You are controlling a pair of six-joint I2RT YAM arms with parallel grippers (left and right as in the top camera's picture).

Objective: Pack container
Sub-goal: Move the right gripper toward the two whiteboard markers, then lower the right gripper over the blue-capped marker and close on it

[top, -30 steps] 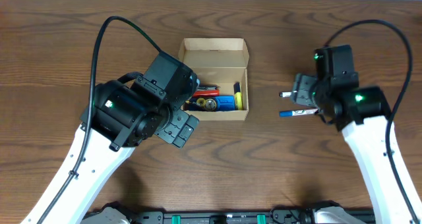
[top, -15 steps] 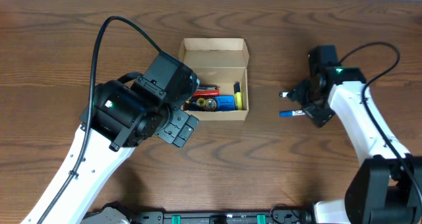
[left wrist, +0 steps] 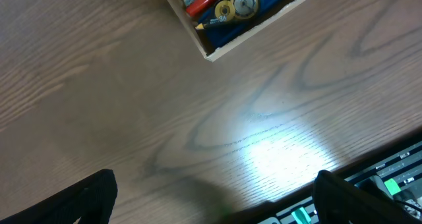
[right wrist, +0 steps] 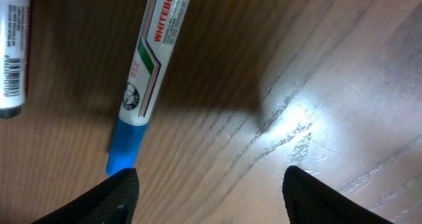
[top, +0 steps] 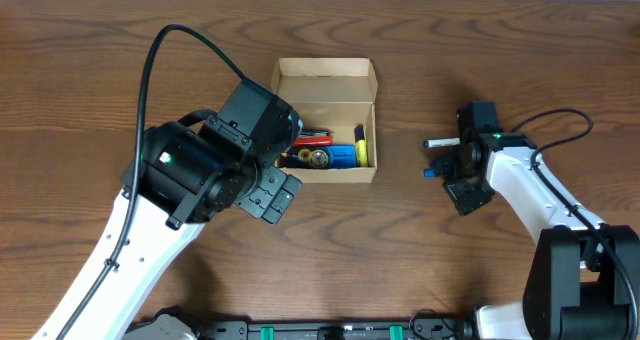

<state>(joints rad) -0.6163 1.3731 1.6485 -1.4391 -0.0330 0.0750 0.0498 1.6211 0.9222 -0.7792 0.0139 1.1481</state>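
Note:
The container (top: 325, 81) is a small tan cardboard box with its flap lid open at the back, in the middle of the table; it holds a mix of small items. Its front corner shows in the left wrist view (left wrist: 217, 47). My left gripper (left wrist: 211, 197) is open and empty over bare wood in front of the box. My right gripper (right wrist: 211, 191) is open, low over the table, beside a blue-capped whiteboard marker (right wrist: 148, 72). A second marker with a black cap (top: 440, 142) lies just behind it, also at the edge of the right wrist view (right wrist: 12, 53).
The table is dark wood. A black rail with green lights (top: 330, 330) runs along the front edge. The left arm's body (top: 210, 170) hangs over the box's left front corner.
My right arm has dropped down and swung in toward the two markers, now covering most of the blue-capped one from above. The left arm and the box have not moved.

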